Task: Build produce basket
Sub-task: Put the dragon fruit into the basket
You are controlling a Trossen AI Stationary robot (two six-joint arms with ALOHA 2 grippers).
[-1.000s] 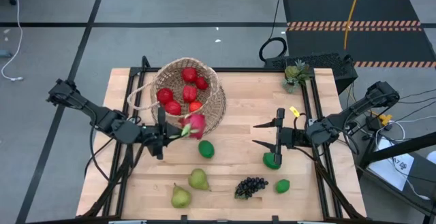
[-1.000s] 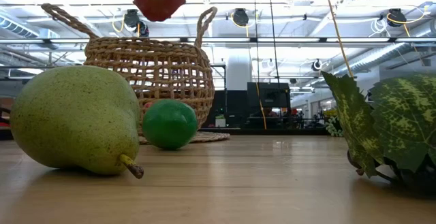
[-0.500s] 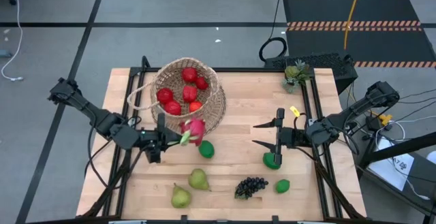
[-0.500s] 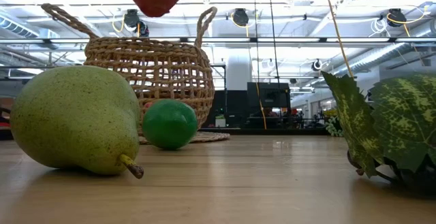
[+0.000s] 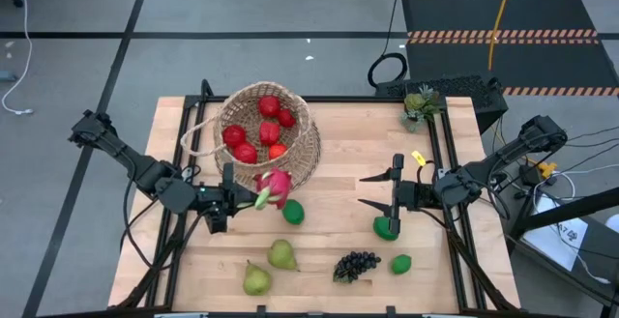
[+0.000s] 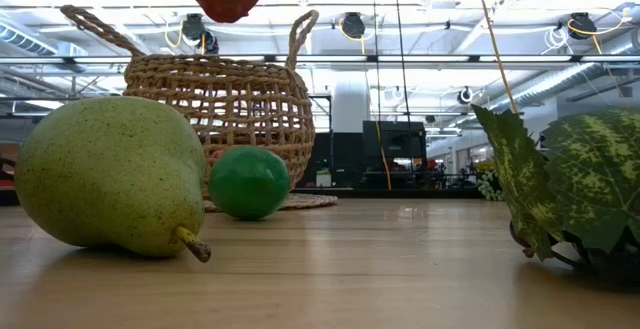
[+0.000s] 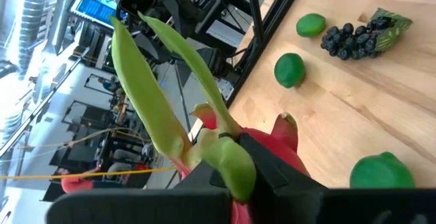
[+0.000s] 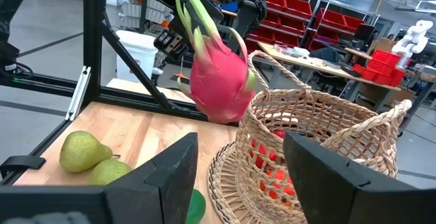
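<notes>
Beside basket (image 5: 266, 134), left end effector (image 5: 253, 198) clamping dragon fruit (image 5: 276, 185) aloft

1. Basket (image 5: 269, 134) sits on the bench (image 5: 464, 260) at its far left-centre; several fruits (image 5: 269, 130) lie inside it.
2. Left end effector (image 5: 253, 197) sits just in front of the basket, clamped on the dragon fruit (image 5: 276, 185), which hangs off the bench beside the basket's near rim.
3. Lime (image 5: 292, 212) lies on the bench just right of and nearer than the dragon fruit.
4. Two pears (image 5: 269, 267) lie side by side at the near left edge.
5. Grape bunch (image 5: 356, 265) lies near centre-front, another lime (image 5: 400, 264) just to its right.
6. Right end effector (image 5: 395, 194) hovers right of centre, fingers apart, with a third lime (image 5: 386, 228) at its near finger.
7. Potted plant (image 5: 419, 104) stands at the far right corner.
</notes>
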